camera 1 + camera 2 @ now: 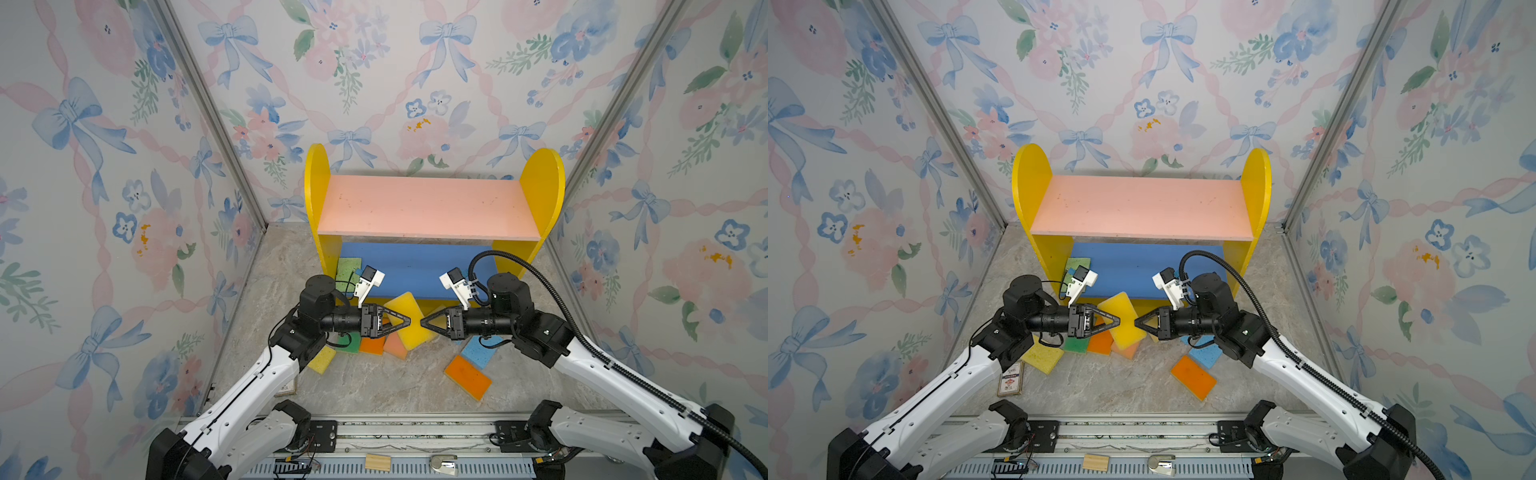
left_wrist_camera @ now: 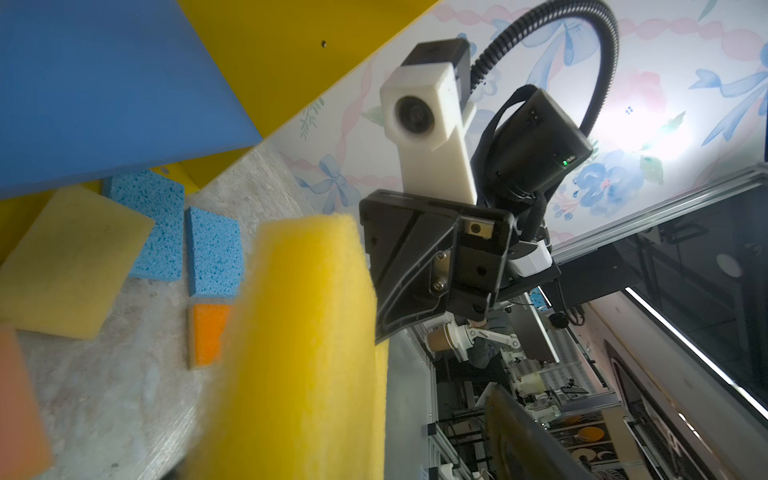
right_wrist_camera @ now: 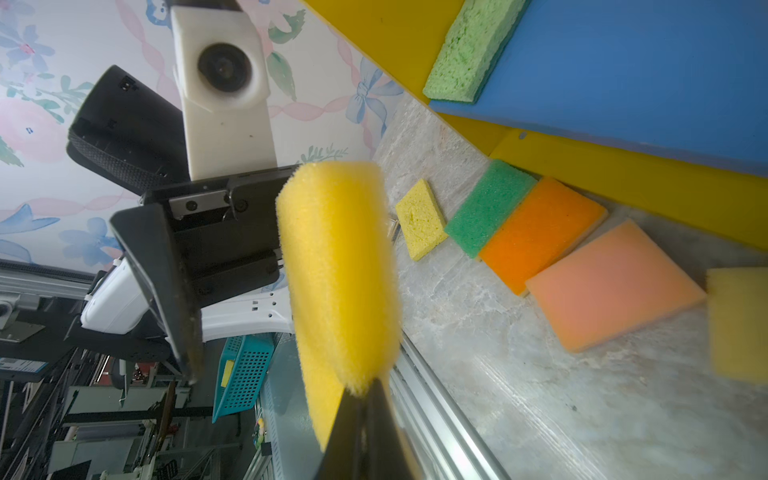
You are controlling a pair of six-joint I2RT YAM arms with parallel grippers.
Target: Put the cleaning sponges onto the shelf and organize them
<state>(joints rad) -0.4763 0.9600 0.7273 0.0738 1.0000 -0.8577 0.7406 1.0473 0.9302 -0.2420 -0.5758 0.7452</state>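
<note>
Left gripper point(image 1: 406, 321): spreading open; in the right wrist view I'm seeing one finger point(image 3: 160, 291) well clear of the foam.
Yellow sponge point(image 1: 406, 302): hanging in the air between both grippers, in front of the shelf point(image 1: 424, 208), above the floor point(image 1: 395, 390).
Right gripper point(image 1: 424, 322): pinching one end of the yellow sponge.
Risk, left: when I'm backing that arm off, a finger could be snagging the foam and tugging it loose.
Risk, right: I'm gripping only an end, so the sponge may be drooping and catching a board edge going in.
On shelf: one, the pale green sponge point(image 1: 348, 270), lying at the left end of the blue board point(image 1: 415, 270).
On floor: eight, namely the pale yellow sponge point(image 1: 322, 359), green sponge point(image 1: 350, 344), orange sponge point(image 1: 371, 345), peach sponge point(image 1: 395, 348), dull yellow sponge point(image 2: 70, 266), two blue sponges point(image 2: 214, 249) and second orange sponge point(image 1: 467, 376).
Sponges: I'm counting ten in all.
</note>
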